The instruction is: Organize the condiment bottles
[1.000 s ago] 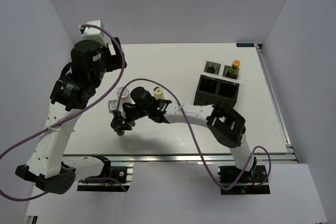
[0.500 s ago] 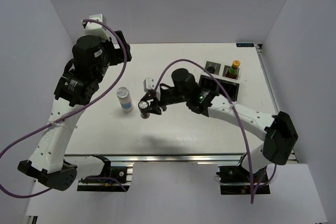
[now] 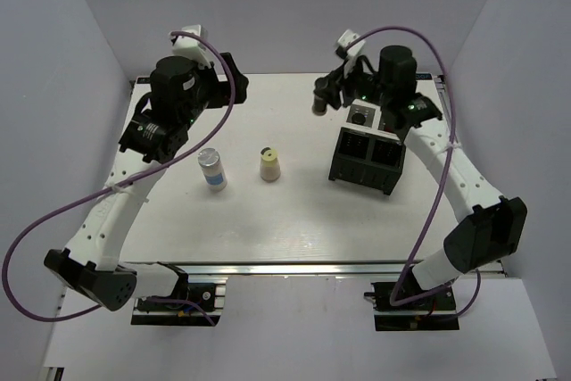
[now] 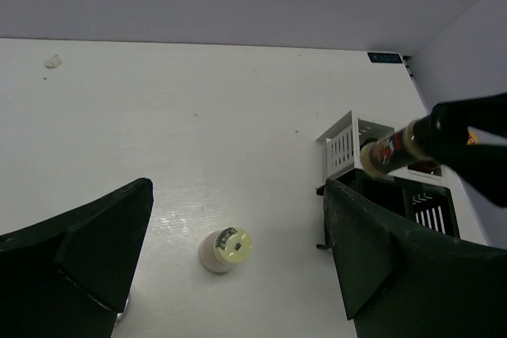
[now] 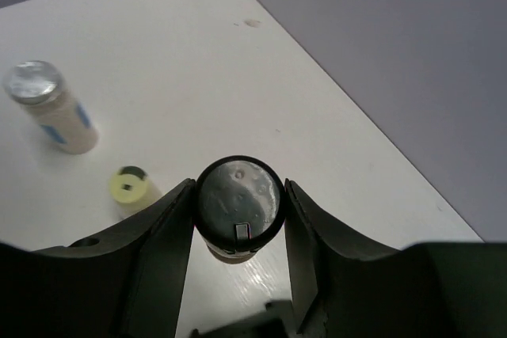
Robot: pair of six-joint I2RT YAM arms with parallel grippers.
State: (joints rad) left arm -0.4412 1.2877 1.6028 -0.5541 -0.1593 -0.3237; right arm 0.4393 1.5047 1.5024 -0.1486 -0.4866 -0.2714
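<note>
My right gripper [image 3: 321, 95] is shut on a dark black-lidded jar [image 3: 318, 105], held in the air just left of the rack's back corner; the right wrist view shows its lid [image 5: 239, 198] clamped between both fingers. A second dark jar [image 3: 359, 117] stands in the rack's back left compartment. The blue-labelled white bottle [image 3: 212, 169] and the cream bottle [image 3: 269, 165] stand on the table at left centre, and both show in the right wrist view [image 5: 47, 112] [image 5: 131, 187]. My left gripper [image 3: 234, 80] is open and empty, high above the cream bottle [image 4: 224, 249]. The red sauce bottle is hidden behind my right arm.
The black compartmented rack [image 3: 366, 156] stands at the back right, with a white slatted part [image 4: 348, 144] at its rear. The table's right edge has a metal rail [image 3: 464, 167]. Purple cables loop off both arms.
My right arm has carried the dark jar from the table's left-middle up and across to the back right beside the rack. My left arm has moved a little toward the table's middle. The cream bottle is uncovered.
</note>
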